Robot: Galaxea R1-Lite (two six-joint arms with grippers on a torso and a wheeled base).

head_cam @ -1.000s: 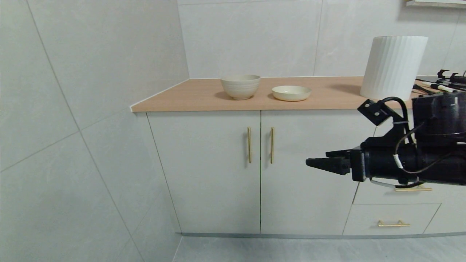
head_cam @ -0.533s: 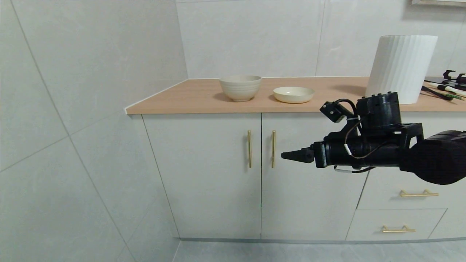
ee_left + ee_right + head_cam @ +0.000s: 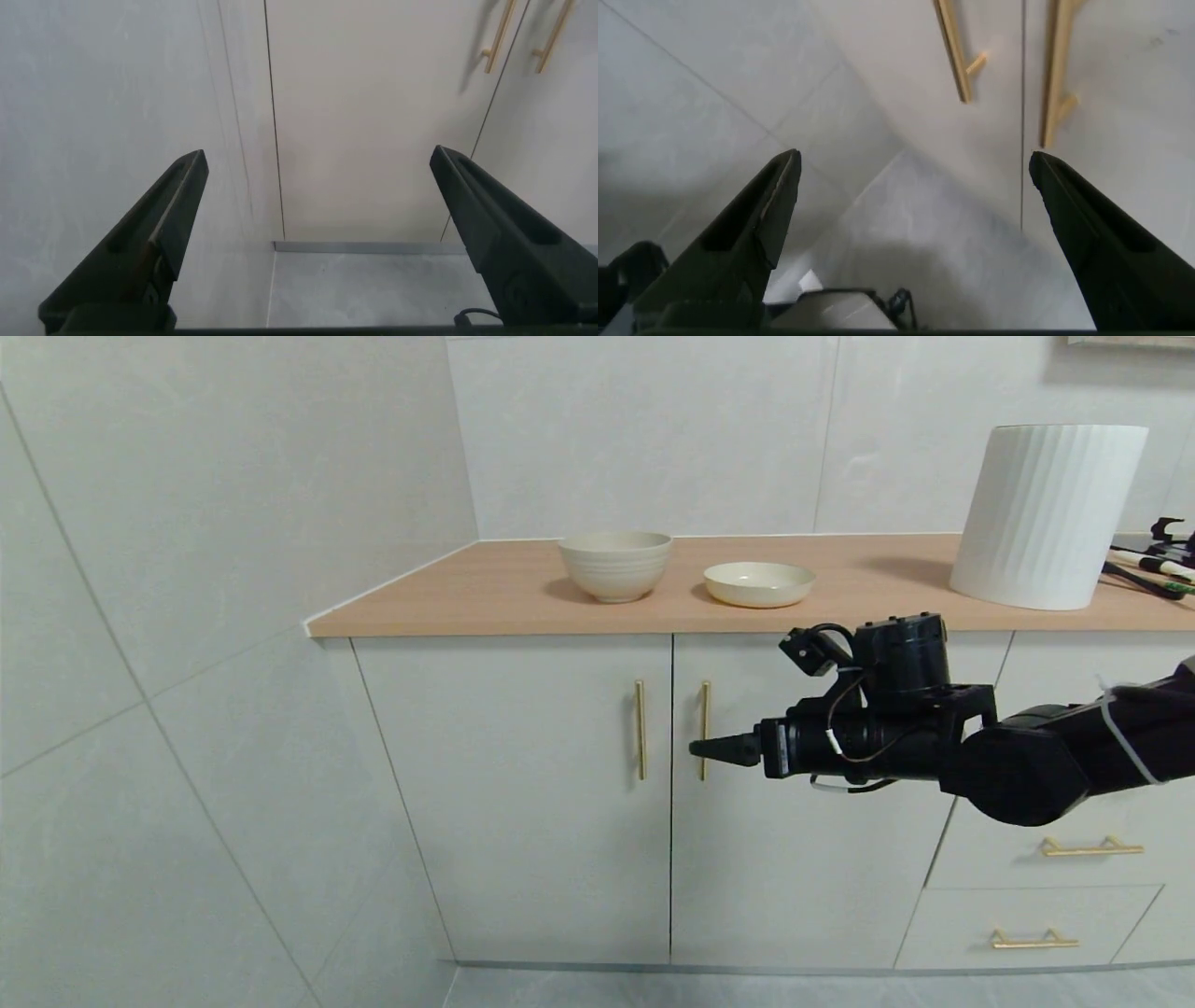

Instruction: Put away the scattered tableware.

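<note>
A beige ribbed bowl [image 3: 614, 565] and a shallow cream dish [image 3: 758, 584] stand side by side on the wooden countertop [image 3: 448, 602]. Below them are two white cabinet doors with gold handles [image 3: 639, 729] [image 3: 706, 719]. My right gripper [image 3: 714, 749] is held level in front of the right door, its tip still short of that door's handle. In the right wrist view the right gripper [image 3: 912, 173] is open and empty, with both handles [image 3: 952, 51] [image 3: 1058, 70] ahead. My left gripper [image 3: 318, 161] is open and empty, low before the left door [image 3: 374, 121].
A tall white ribbed cylinder [image 3: 1050, 513] stands on the counter at the right, with dark utensils [image 3: 1153, 565] beyond it. Drawers with gold pulls [image 3: 1090, 847] lie right of the doors. A tiled wall [image 3: 187, 616] closes the left side. Grey floor [image 3: 364, 285] lies below.
My right arm has stretched leftward and its gripper tip is nearing the right door's handle. The head camera has shifted a little, so the counter sits slightly differently.
</note>
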